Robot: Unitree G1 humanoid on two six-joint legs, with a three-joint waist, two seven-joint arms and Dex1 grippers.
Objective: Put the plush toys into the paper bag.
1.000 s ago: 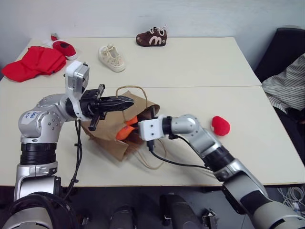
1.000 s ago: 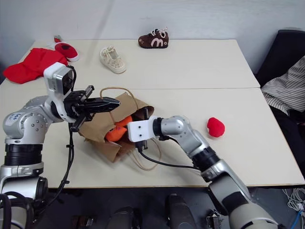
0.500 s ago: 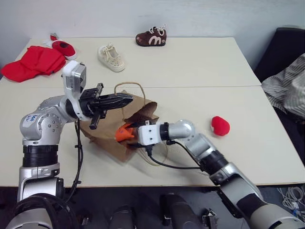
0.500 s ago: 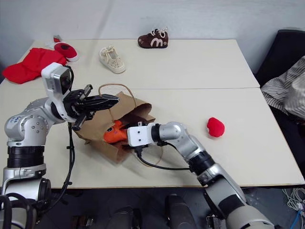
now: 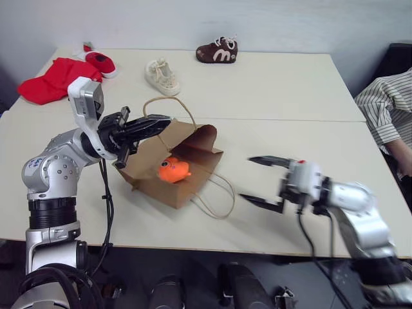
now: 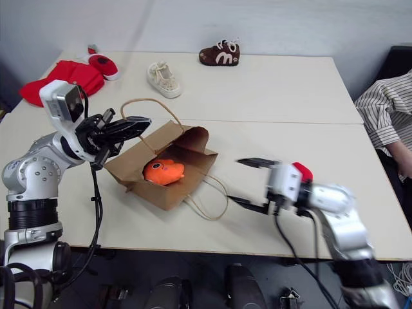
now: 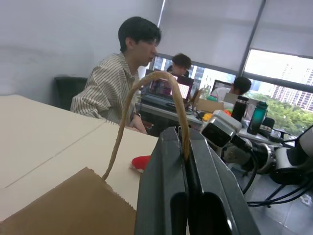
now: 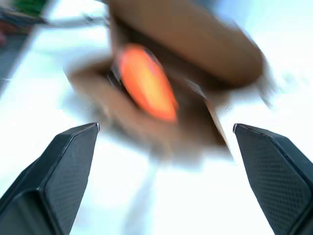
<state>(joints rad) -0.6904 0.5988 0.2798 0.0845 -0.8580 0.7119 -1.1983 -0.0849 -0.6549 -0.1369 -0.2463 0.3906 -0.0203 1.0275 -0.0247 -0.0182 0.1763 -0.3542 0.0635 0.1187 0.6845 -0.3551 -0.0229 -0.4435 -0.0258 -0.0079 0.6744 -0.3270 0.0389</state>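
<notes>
- We see the paper bag (image 5: 168,172) lying on the tabletop (image 5: 283,96), mouth open, with the orange plush toy (image 5: 174,170) inside it.
- Our left hand (image 5: 158,122) is clenched on the bag's cord handle (image 5: 168,103), lifting the upper edge.
- Our right hand (image 5: 257,180) is released, fingers spread wide, empty, apart from the bag.
- The red plush toy (image 6: 302,171) sits just behind that hand.
- The brown shoe (image 5: 217,50) bears a white "m".
</notes>
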